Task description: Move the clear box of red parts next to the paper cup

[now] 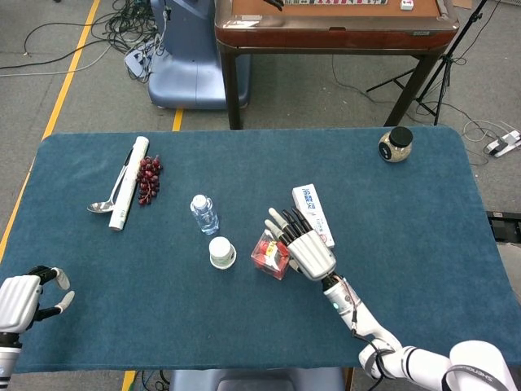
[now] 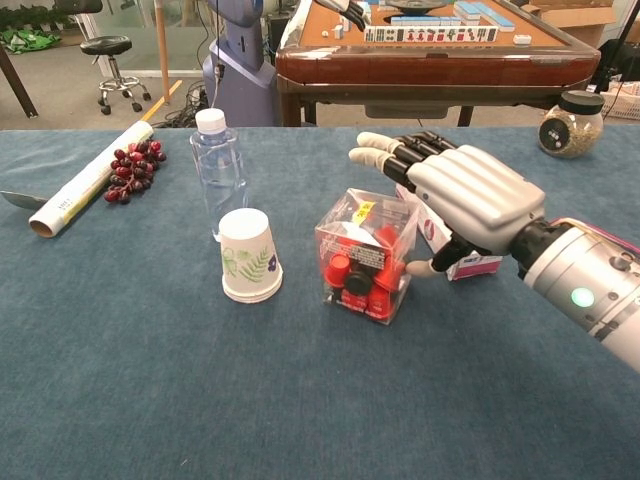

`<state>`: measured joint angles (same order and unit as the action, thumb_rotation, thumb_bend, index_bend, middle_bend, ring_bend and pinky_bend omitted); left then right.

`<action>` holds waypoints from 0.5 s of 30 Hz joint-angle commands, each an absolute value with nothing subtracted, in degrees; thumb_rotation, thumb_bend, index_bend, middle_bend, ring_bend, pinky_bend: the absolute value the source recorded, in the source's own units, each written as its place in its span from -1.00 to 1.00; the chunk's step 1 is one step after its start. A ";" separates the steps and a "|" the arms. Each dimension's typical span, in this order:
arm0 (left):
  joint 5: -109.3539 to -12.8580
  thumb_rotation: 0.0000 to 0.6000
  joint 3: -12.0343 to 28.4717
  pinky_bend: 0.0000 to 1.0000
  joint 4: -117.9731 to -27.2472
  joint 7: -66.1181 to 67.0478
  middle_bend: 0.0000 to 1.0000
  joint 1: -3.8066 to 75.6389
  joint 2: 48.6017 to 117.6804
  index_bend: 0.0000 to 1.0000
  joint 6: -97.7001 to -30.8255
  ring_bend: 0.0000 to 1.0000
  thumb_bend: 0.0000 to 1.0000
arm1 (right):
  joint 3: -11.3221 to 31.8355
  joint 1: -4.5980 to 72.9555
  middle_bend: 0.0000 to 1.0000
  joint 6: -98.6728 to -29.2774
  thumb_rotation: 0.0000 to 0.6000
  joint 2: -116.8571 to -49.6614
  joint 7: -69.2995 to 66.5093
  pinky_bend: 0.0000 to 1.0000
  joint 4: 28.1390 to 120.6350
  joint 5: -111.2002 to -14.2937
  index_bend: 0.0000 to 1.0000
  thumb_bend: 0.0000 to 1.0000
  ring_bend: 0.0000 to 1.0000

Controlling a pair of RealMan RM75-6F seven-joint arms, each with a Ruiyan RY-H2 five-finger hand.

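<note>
The right hand (image 2: 468,195) at centre right of the chest view has a ribbed silver-grey back, black finger segments and pale cream fingertips (image 2: 366,141). Its wrist (image 2: 590,295), toward the right edge, is a smooth silver cylinder with a small green light and a thin pink cable along the top. The left hand (image 1: 24,296), at the lower left corner of the head view, shows the same silver shell and pale tips.
</note>
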<state>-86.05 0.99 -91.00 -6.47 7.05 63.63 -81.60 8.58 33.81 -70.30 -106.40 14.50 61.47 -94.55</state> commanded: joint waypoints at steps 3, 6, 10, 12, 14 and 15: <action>-85.98 1.00 1.02 0.16 -91.01 -6.56 0.13 7.00 63.55 0.21 -81.62 -0.14 -0.41 | 9.40 34.97 -1.00 -69.66 1.00 -107.14 14.52 -1.00 60.28 -93.40 -1.00 -1.00 -1.00; -86.00 1.00 1.02 0.16 -91.02 -6.62 0.13 6.97 63.49 0.21 -81.66 -0.14 -0.41 | 9.75 35.65 -1.00 -69.48 1.00 -107.85 14.51 -1.00 58.87 -92.66 -1.00 -1.00 -1.00; -86.15 1.00 0.98 0.16 -91.13 -6.66 0.13 6.89 63.42 0.21 -81.82 -0.14 -0.41 | 10.28 36.53 -1.00 -69.07 1.00 -108.82 13.99 -1.00 56.93 -91.62 -1.00 -1.00 -1.00; -86.15 1.00 0.99 0.16 -91.10 -6.61 0.13 6.87 63.46 0.21 -81.84 -0.14 -0.41 | 10.59 36.97 -1.00 -68.87 1.00 -109.16 13.69 -1.00 56.12 -91.15 -1.00 -1.00 -1.00; -86.18 1.00 0.94 0.16 -91.11 -6.55 0.13 6.89 63.42 0.21 -81.75 -0.14 -0.41 | 11.03 37.53 -1.00 -68.64 1.00 -109.52 13.46 -1.00 55.21 -90.57 -1.00 -1.00 -1.00; -86.18 1.00 0.94 0.16 -91.10 -6.53 0.13 6.90 63.43 0.21 -81.71 -0.14 -0.41 | 11.24 37.83 -1.00 -68.54 1.00 -109.71 13.30 -1.00 54.75 -90.27 -1.00 -1.00 -1.00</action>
